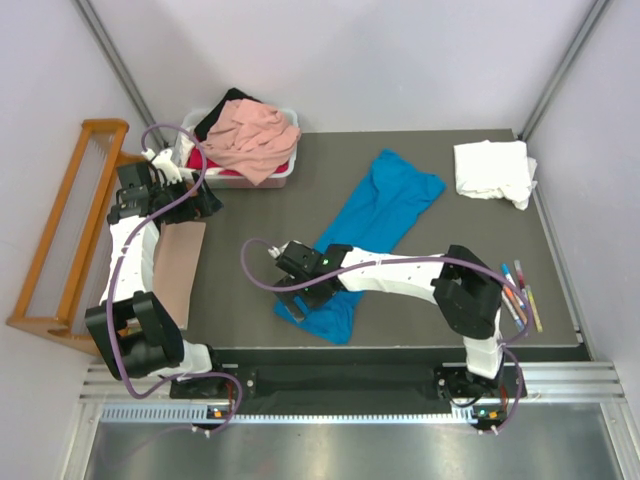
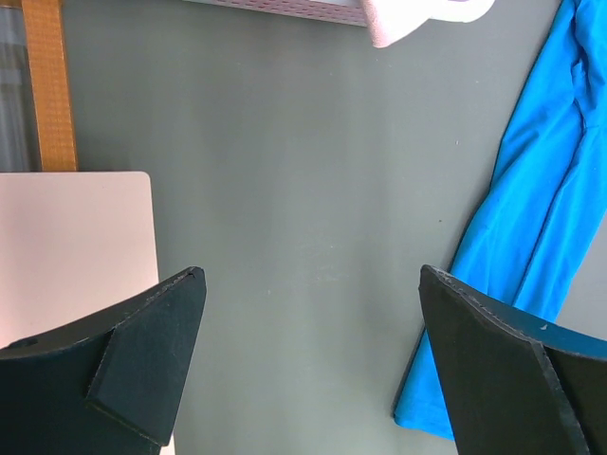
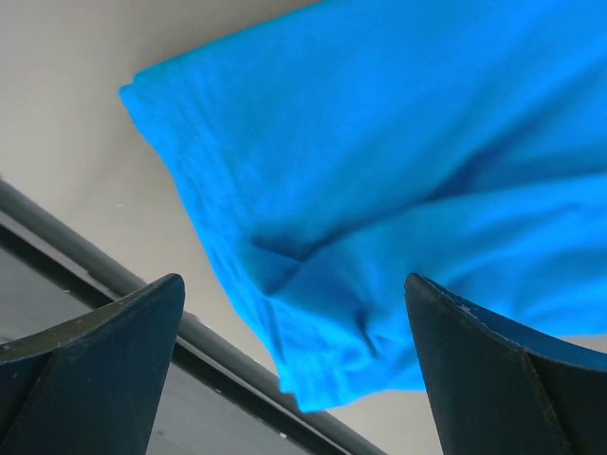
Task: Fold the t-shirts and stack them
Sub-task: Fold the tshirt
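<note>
While the right gripper [image 3: 294, 282] hangs spread wide, blue t-shirt [image 3: 398, 171] directly beneath, unheld.

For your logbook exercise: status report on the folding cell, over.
Left gripper open, empty. Right gripper open above blue tee, near end. Tee unfolded on table. No obstruction seen.

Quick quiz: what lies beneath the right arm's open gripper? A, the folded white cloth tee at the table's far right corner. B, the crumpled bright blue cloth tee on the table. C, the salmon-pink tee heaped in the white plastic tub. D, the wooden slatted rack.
B: the right gripper hangs over the near end of the bright blue cloth tee, and in the right wrist view blue cloth fills the gap between its spread jaws.
</note>
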